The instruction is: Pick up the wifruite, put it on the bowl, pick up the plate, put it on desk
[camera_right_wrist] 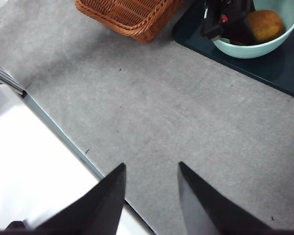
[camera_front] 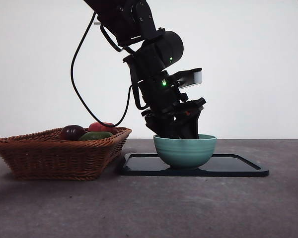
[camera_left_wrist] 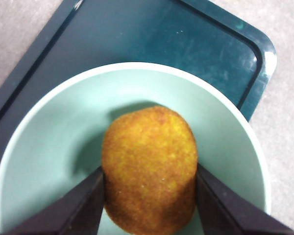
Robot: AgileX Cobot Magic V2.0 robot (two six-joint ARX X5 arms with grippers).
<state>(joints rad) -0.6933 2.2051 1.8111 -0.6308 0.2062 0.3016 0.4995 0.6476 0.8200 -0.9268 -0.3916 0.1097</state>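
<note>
Now | left claw [camera_left_wrist: 149,196] grips kiwifruit [camera_left_wrist: 149,169] inside bowl [camera_left_wrist: 54,147], hidden frontally | right claw [camera_right_wrist: 151,188] apart, idle

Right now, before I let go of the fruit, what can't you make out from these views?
- Front view: the fruit is hidden behind the bowl wall and the left gripper.
- Left wrist view: whether the fruit touches the bowl floor; its own bulk covers it.
- Front view: the basket contents are half hidden by its rim.
- Right gripper hangs apart over the desk.
</note>
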